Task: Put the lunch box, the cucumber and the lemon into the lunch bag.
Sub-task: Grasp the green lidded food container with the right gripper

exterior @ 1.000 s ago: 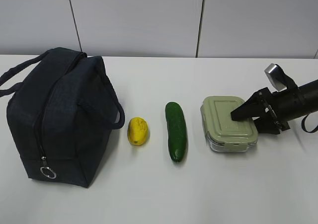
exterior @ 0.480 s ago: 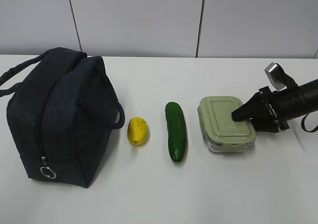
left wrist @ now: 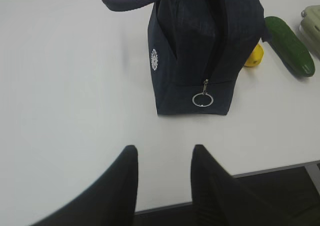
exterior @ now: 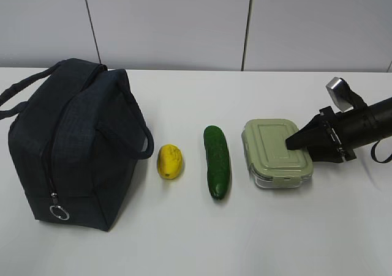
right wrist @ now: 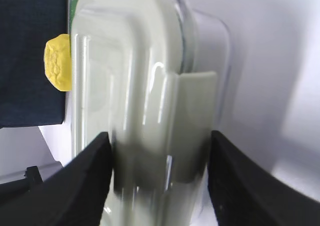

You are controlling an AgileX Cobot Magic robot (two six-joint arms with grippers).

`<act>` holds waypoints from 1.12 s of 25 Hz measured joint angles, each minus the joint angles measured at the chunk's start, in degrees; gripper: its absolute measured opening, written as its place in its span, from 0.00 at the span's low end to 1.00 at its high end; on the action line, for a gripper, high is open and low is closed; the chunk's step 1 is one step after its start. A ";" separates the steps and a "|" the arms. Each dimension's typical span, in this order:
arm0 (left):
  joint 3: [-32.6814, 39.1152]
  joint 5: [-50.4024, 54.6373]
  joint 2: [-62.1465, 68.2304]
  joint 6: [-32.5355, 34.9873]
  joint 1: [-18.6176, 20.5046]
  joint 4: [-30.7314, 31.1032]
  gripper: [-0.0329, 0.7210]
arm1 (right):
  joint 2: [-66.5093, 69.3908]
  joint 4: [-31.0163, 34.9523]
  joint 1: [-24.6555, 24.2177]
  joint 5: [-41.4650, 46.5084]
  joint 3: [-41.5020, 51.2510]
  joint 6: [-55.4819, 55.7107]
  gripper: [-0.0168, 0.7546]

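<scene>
The lunch box (exterior: 272, 150) with its sage-green lid lies on the table at the right. My right gripper (exterior: 288, 144) is over its right end. In the right wrist view my right gripper (right wrist: 159, 133) has its fingers on the right end of the lunch box (right wrist: 135, 85). The cucumber (exterior: 217, 161) lies left of the box, and the lemon (exterior: 169, 161) lies left of the cucumber. The navy lunch bag (exterior: 73, 141) stands at the far left, unzipped. My left gripper (left wrist: 164, 148) is open and empty, near the table's edge in front of the bag (left wrist: 200, 45).
The bag's ring pull (left wrist: 202, 99) hangs low on its near end. The white table (exterior: 196, 239) ends at a dark front edge (left wrist: 260, 171) in the left wrist view. A grey panelled wall (exterior: 184, 25) stands behind the table.
The lunch box has slid a little to the left and squared up. The bag, lemon and cucumber have not moved.
</scene>
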 joint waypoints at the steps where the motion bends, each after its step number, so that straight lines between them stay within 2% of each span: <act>1: 0.00 0.00 0.00 0.00 0.00 0.00 0.36 | 0.00 0.00 0.00 0.13 0.00 0.00 0.57; 28: 0.00 0.00 0.00 0.00 0.00 0.00 0.36 | 0.00 0.00 0.00 0.34 0.00 0.00 0.53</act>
